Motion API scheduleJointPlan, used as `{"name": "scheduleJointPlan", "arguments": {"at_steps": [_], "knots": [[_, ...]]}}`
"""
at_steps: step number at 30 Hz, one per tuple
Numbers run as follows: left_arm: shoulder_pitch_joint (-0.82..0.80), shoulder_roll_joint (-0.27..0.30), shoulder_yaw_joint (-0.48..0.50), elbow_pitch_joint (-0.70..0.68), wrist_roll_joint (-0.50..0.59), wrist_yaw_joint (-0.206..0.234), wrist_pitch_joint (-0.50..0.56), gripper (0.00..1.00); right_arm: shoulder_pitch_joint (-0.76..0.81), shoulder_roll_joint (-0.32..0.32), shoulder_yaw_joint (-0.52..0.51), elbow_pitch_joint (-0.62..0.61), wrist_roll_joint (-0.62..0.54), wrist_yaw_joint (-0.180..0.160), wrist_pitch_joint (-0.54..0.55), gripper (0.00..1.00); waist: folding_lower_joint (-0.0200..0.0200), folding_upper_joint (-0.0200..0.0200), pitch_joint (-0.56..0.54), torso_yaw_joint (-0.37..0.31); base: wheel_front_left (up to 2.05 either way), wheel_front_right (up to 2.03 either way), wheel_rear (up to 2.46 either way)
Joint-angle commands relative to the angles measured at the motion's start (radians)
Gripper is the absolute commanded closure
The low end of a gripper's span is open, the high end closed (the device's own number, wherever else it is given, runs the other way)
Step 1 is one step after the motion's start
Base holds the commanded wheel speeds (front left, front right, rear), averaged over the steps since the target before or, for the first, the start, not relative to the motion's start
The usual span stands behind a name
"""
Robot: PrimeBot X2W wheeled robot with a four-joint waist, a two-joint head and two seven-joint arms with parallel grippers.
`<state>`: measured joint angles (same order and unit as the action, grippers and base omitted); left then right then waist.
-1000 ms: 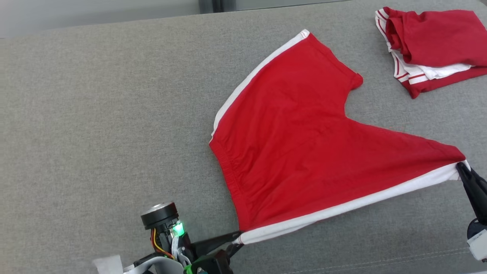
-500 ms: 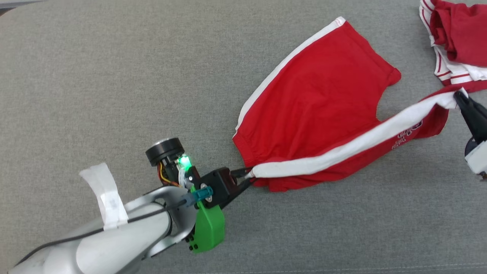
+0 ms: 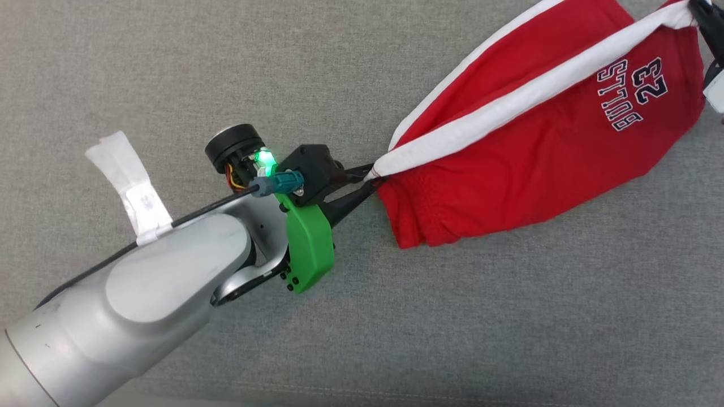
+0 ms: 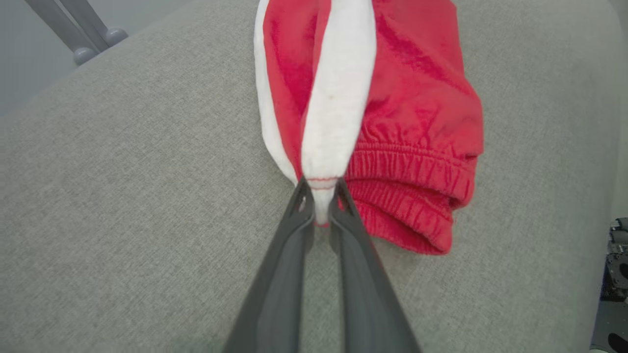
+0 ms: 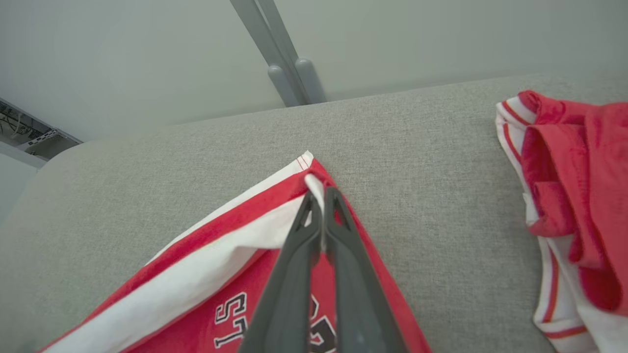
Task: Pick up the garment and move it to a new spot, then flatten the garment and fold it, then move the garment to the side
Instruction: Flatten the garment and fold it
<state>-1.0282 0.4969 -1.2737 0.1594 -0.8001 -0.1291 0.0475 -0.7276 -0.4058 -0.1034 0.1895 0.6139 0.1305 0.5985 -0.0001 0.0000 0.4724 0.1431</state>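
Note:
The garment (image 3: 526, 152) is a pair of red shorts with white side stripes and a "BULLS 23" print, doubled over lengthwise on the grey cushion. My left gripper (image 3: 370, 175) is shut on the white stripe at the waistband corner (image 4: 321, 196). The elastic waistband (image 4: 417, 181) bunches to the right of the fingers in the left wrist view. My right gripper (image 3: 693, 4) is shut on the white stripe at the leg-hem corner (image 5: 314, 184), at the head view's top right edge. The stripe runs taut between the two grippers.
A second red-and-white garment (image 5: 574, 196) lies folded in a pile to the right of the held shorts in the right wrist view. The grey cushion (image 3: 169, 68) stretches wide to the left. Its far edge (image 5: 196, 125) meets a pale wall with a grey post (image 5: 279, 54).
Both grippers have carried the near stripe edge up and over the shorts, folding them in half so the printed side now faces up. The head camera has shifted too.

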Motion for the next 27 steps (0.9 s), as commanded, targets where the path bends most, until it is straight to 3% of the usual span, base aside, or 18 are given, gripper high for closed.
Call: {"name": "scheduleJointPlan", "arguments": {"at_steps": [1,2,5,6,7,8,9,10,11,15,18,27], "knots": [[-0.018,-0.002,-0.001,0.015,-0.019,-0.002,-0.006,1.0,-0.036,0.003,0.012,0.03,-0.004,0.0,-0.002,1.0,0.0001,0.0,0.034,0.033,0.0,0.0,0.0],[-0.021,-0.006,-0.002,0.021,-0.027,-0.002,-0.011,1.0,-0.051,0.006,0.021,0.046,-0.006,0.0,-0.002,0.91,0.0001,0.0,0.036,0.034,0.0,0.0,0.0],[-0.027,-0.011,-0.004,0.04,-0.046,-0.002,-0.008,1.0,-0.1,0.01,0.049,0.096,-0.008,0.0,-0.018,0.93,0.0001,0.0,0.041,0.039,0.0,0.0,0.0],[-0.028,-0.012,-0.005,0.045,-0.046,-0.002,-0.01,1.0,-0.111,0.011,0.058,0.106,-0.006,0.0,-0.022,0.82,0.0001,0.0,0.042,0.04,0.0,0.0,0.0],[-0.026,-0.013,-0.005,0.053,-0.053,-0.002,-0.014,1.0,-0.124,0.012,0.067,0.122,-0.005,0.0,-0.03,0.68,0.0001,0.0,0.043,0.041,0.0,0.0,0.0],[-0.026,-0.014,-0.006,0.058,-0.053,-0.002,-0.016,0.93,-0.133,0.011,0.073,0.132,-0.008,0.0,-0.038,0.33,0.0001,0.0,0.043,0.042,0.0,0.0,0.0],[-0.025,-0.016,-0.006,0.063,-0.054,-0.002,-0.025,0.59,-0.142,0.007,0.079,0.143,-0.015,0.0,-0.05,0.0,0.0001,0.0,0.043,0.043,0.0,0.0,0.0],[-0.023,-0.018,-0.006,0.07,-0.053,-0.002,-0.029,0.15,-0.145,0.003,0.083,0.151,-0.019,0.0,-0.06,0.0,0.0001,0.0,0.042,0.044,0.0,0.0,0.0],[-0.021,-0.021,-0.006,0.078,-0.049,-0.002,-0.039,0.0,-0.15,0.001,0.089,0.159,-0.019,0.0,-0.074,0.0,0.0001,0.0,0.041,0.046,0.0,0.0,0.0],[0.002,-0.026,-0.007,0.106,-0.028,-0.002,-0.08,0.0,-0.127,-0.017,0.11,0.15,0.004,0.0,-0.131,0.0,0.0001,0.0,0.025,0.044,0.0,0.0,0.0],[0.034,-0.026,-0.002,0.114,-0.015,0.032,-0.124,0.0,-0.072,-0.036,0.136,0.113,0.03,0.0,-0.199,0.0,0.0001,0.0,0.001,0.036,0.0,0.0,0.0],[0.277,-0.021,0.086,0.078,-0.011,0.305,-0.299,0.0,0.204,-0.064,0.254,0.031,0.071,0.0,-0.448,0.0,0.0001,0.0,-0.133,-0.02,0.0,0.0,0.0]]}}
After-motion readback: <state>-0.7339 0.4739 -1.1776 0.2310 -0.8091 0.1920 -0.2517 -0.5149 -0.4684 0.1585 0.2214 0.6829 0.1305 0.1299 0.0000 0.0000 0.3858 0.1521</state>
